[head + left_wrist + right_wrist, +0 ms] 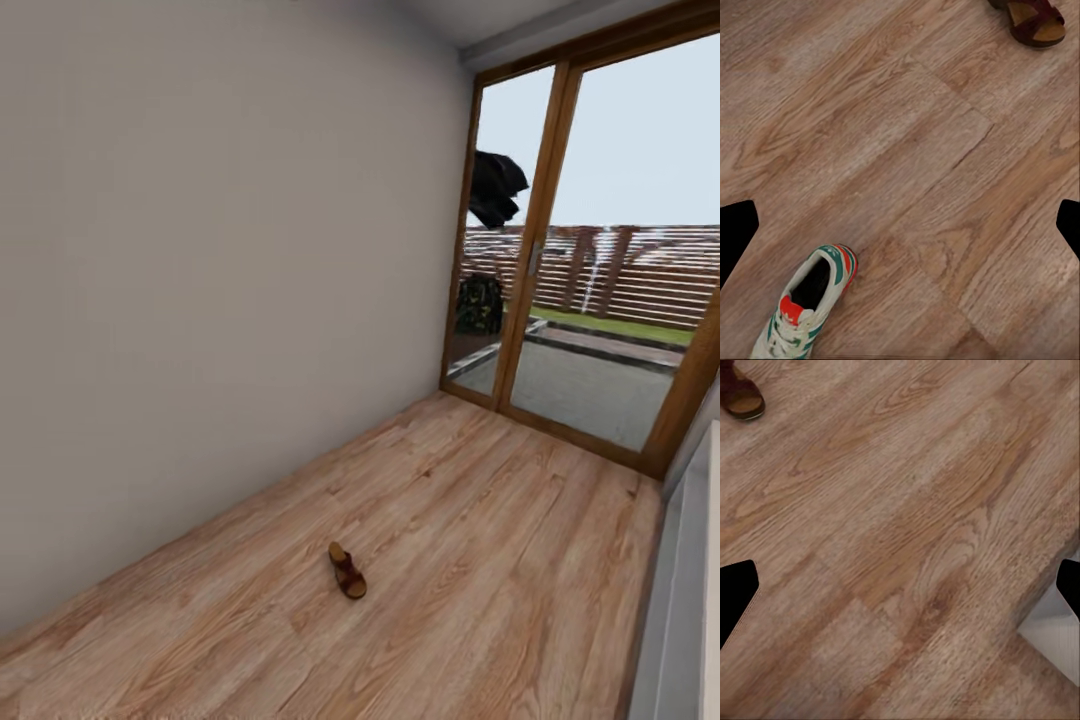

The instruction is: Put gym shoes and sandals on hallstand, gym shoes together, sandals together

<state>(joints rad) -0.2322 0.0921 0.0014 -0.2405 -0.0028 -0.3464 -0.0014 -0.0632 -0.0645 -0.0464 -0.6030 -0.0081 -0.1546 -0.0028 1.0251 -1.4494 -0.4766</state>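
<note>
— What lies ahead of you?

— From my head camera, one brown sandal (347, 571) lies alone on the wood floor (480, 560), roughly at seven o'clock from the glass door (590, 270), with the plain wall (200, 280) off at nine o'clock. A pale edge at the far right may be the hallstand (690, 600), though too little shows to be sure.

— And your hands?

— My left gripper (900, 225) hangs with its fingers spread wide, empty, above the planks; a gym shoe (806, 307) lies below it, a sandal (1035, 19) well apart. My right gripper (900, 585) is likewise spread and empty, a sandal (741, 396) far off.
</note>
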